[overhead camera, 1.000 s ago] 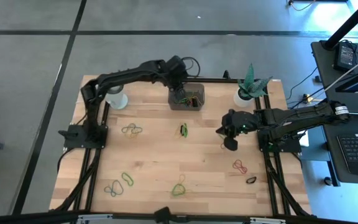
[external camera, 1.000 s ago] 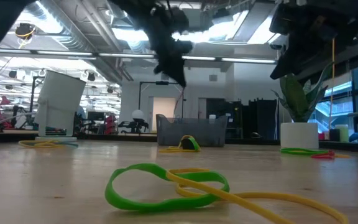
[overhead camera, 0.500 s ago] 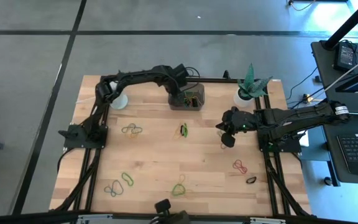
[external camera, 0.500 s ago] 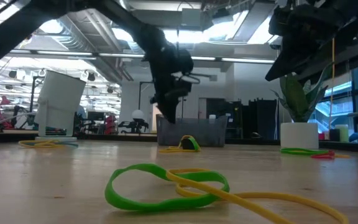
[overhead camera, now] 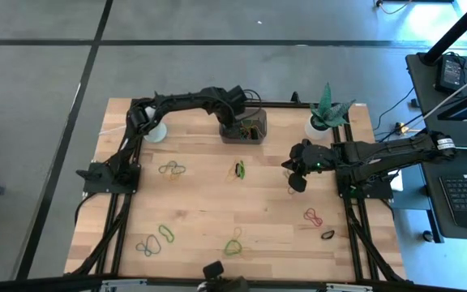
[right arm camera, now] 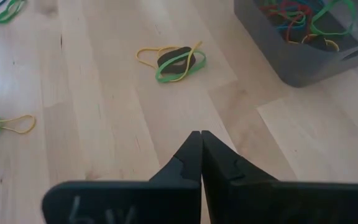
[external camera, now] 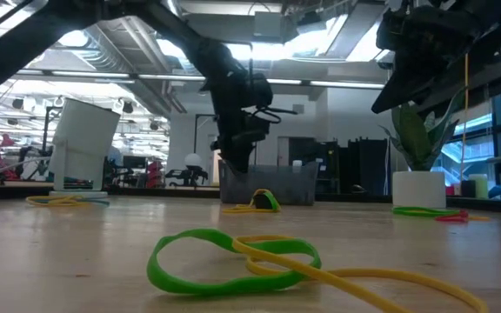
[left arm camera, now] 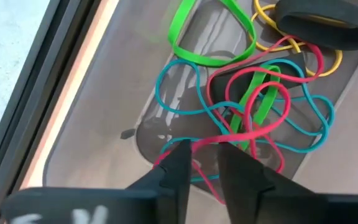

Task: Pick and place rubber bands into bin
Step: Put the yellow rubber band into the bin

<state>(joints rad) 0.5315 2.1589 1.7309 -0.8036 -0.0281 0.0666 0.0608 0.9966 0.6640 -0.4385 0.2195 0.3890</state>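
1. Left gripper [left arm camera: 205,163] is down over the bin [overhead camera: 245,127] at the table's far edge, fingers parted by a narrow gap, nothing pinched between them.
2. Inside the bin, a tangle of rubber bands [left arm camera: 253,106]: green, red, teal, yellow, two black.
3. Right gripper [right arm camera: 201,149] hangs above a partly hidden rubber band right of centre, fingers pressed tight together, holding nothing.
4. Ahead of it, a green, yellow and black cluster [right arm camera: 174,61] lies on the table [overhead camera: 209,211], near the bin.
5. More loose bands sit scattered toward the near edge [overhead camera: 233,246].
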